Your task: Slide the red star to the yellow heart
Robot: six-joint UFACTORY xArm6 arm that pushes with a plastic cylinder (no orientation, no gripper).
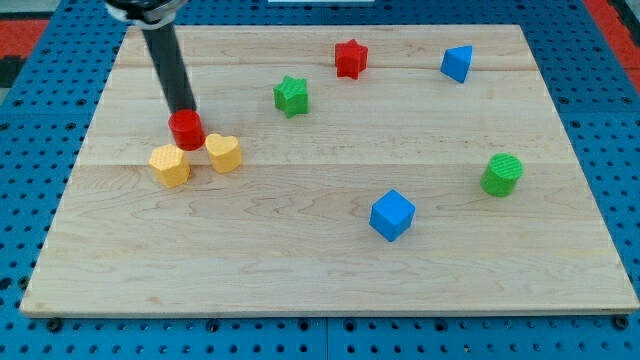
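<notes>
My rod slants down from the view's top left, my tip [186,112] seemingly touching a red cylinder [187,129] (contact hidden; no jaws on this rig) just above the yellow heart [224,153], while the red star [350,58] sits well apart near the board's [300,270] top edge.

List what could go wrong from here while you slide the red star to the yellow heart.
1. My tip sits right behind the red cylinder, far from the red star; moving off carelessly could knock the cylinder into the yellow heart and shift the target.
2. The green star lies near the straight path from red star to heart, so it may get pushed along.
</notes>
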